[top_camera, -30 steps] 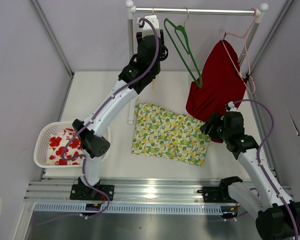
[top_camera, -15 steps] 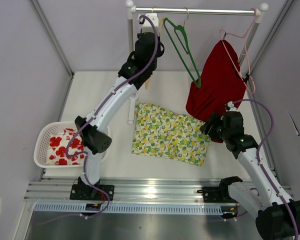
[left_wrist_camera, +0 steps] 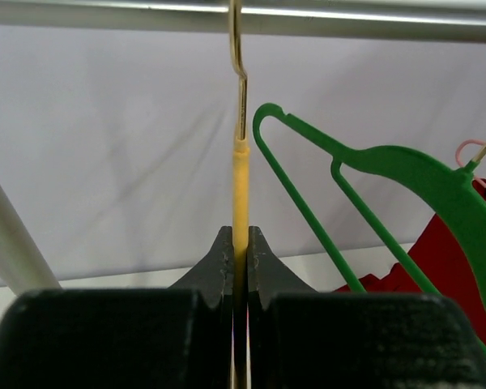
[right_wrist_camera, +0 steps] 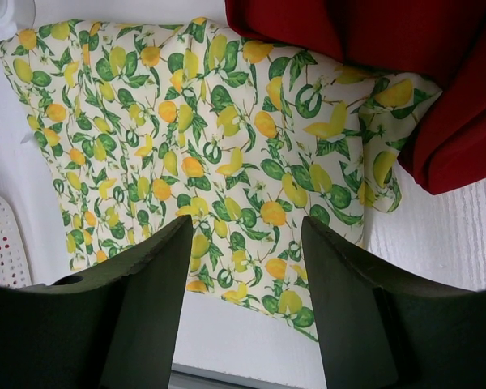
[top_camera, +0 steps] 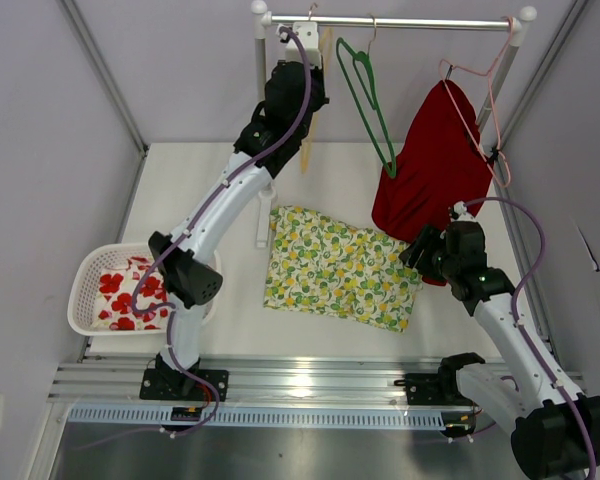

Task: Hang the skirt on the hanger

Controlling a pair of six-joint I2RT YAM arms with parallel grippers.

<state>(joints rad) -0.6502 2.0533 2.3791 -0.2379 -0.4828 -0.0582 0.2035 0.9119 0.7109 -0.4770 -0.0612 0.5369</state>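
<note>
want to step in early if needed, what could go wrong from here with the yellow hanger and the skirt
The left gripper pinches only the thin neck of the yellow hanger, so it may twist or slip coming off the metal rail.
The green plastic hanger hangs close beside and could snag.
The red garment hangs over a corner of the lemon-print skirt, so the open right gripper might catch both.
</note>
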